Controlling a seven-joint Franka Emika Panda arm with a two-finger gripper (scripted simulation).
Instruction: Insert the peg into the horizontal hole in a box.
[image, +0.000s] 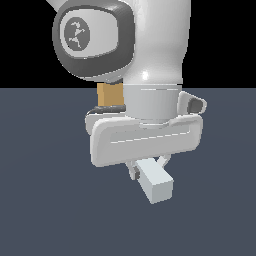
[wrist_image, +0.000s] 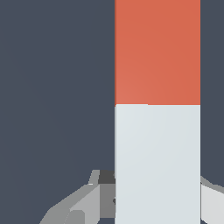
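Observation:
My gripper (image: 148, 167) hangs below the white hand and is shut on the peg (image: 156, 184), whose pale grey-white end points toward the exterior camera. In the wrist view the peg (wrist_image: 157, 109) runs straight away from the gripper (wrist_image: 153, 205), its near half white and its far half orange-red, with grey fingers (wrist_image: 85, 203) flanking the white part. A small piece of the tan box (image: 110, 94) shows behind the arm, to the exterior view's left of the wrist. The hole is hidden.
The bulky white arm link (image: 150, 45) and its grey joint cap (image: 92, 37) fill the upper exterior view and cover most of the box. A dark blue-grey floor (image: 45, 200) lies all around.

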